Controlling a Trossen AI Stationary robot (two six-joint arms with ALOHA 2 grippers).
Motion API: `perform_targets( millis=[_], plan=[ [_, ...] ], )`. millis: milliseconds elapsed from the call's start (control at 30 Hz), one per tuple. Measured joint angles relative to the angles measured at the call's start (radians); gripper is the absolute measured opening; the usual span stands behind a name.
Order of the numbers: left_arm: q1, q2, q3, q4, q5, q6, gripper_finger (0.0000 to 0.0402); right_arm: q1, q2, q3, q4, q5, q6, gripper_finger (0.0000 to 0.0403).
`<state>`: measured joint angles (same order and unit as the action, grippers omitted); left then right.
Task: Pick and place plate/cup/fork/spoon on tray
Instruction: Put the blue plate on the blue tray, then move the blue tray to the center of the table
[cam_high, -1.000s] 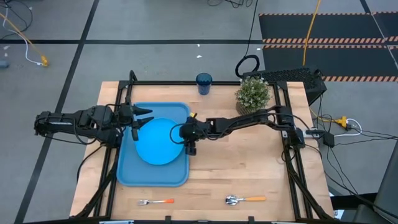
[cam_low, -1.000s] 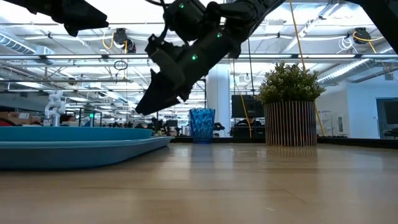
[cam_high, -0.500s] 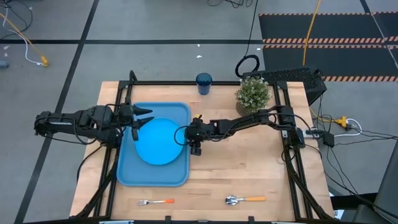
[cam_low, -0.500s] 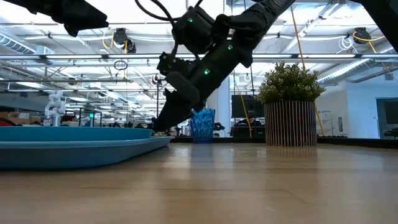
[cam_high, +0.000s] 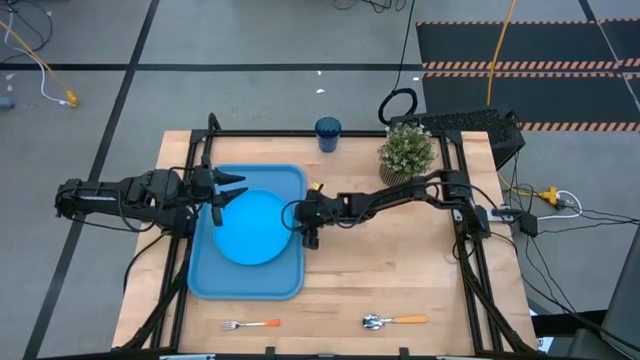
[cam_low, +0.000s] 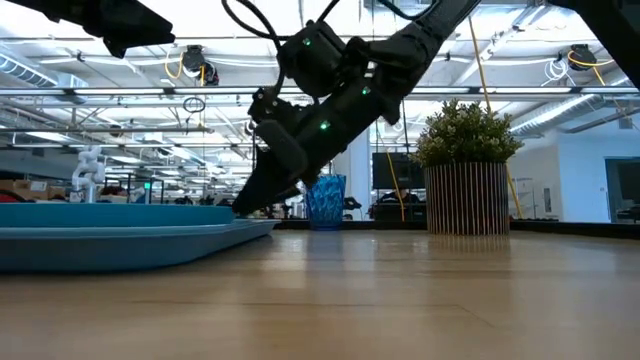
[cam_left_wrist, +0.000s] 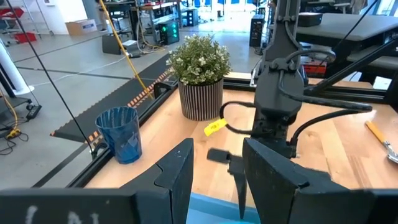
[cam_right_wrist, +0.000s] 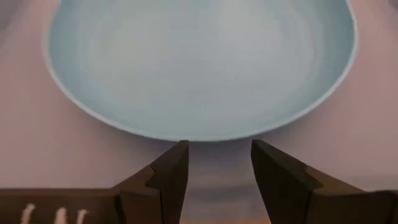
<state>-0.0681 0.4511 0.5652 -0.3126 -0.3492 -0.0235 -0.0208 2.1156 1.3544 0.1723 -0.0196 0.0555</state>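
Note:
The sky-blue plate (cam_high: 250, 228) lies flat in the light-blue tray (cam_high: 205, 280) at the table's left middle. My right gripper (cam_high: 292, 222) is open and low at the tray's right rim. Its fingers (cam_right_wrist: 171, 165) point at the plate's right edge (cam_right_wrist: 217, 134) and stop just short of it. My left gripper (cam_high: 228, 190) is open and empty above the tray's far left part. The dark-blue cup (cam_high: 327, 133) stands at the far edge. The fork (cam_high: 250, 325) and the spoon (cam_high: 393, 321) lie near the front edge.
A potted green plant (cam_high: 406, 150) stands at the far right of the cup and also shows in the left wrist view (cam_left_wrist: 199, 74). Bare wood lies between the tray and the table's right edge. The black frame rails run along the table's sides.
My right gripper has come down from above the tray's right rim to just over it. It drew a little toward the table's right edge, then came back toward the plate. The plate has stayed where it was.

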Motion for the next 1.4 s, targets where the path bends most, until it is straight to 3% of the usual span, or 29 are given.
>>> perform_targets(
  millis=[200,367,567,733,933,1200,1400],
  plan=[
    [0.0,0.0,0.0,0.002,0.0,0.002,0.0143,0.0,0.018,0.0,0.036,-0.007,0.007,0.0166],
    [0.0,0.0,0.0,-0.007,0.0,-0.005,0.0143,-0.011,-0.04,0.0,-0.021,-0.002,-0.024,0.0166],
    [0.0,0.0,0.0,-0.016,0.0,-0.004,0.0143,-0.034,-0.149,0.0,-0.221,0.099,-0.131,0.0166],
    [0.0,0.0,0.0,-0.015,0.0,-0.002,0.0143,-0.092,-0.208,0.053,-0.364,0.094,-0.132,0.0166],
    [0.0,0.0,0.0,-0.003,-0.013,0.022,0.0143,-0.101,-0.204,0.196,-0.592,0.071,-0.381,0.0167],
    [0.0,0.0,0.0,-0.008,-0.019,0.044,0.0143,-0.089,-0.125,0.205,-0.677,0.021,-0.667,0.0166],
    [0.0,0.0,0.0,-0.048,-0.019,0.043,0.0143,-0.062,-0.013,0.204,-0.599,0.099,-0.856,0.0166]
  ],
)
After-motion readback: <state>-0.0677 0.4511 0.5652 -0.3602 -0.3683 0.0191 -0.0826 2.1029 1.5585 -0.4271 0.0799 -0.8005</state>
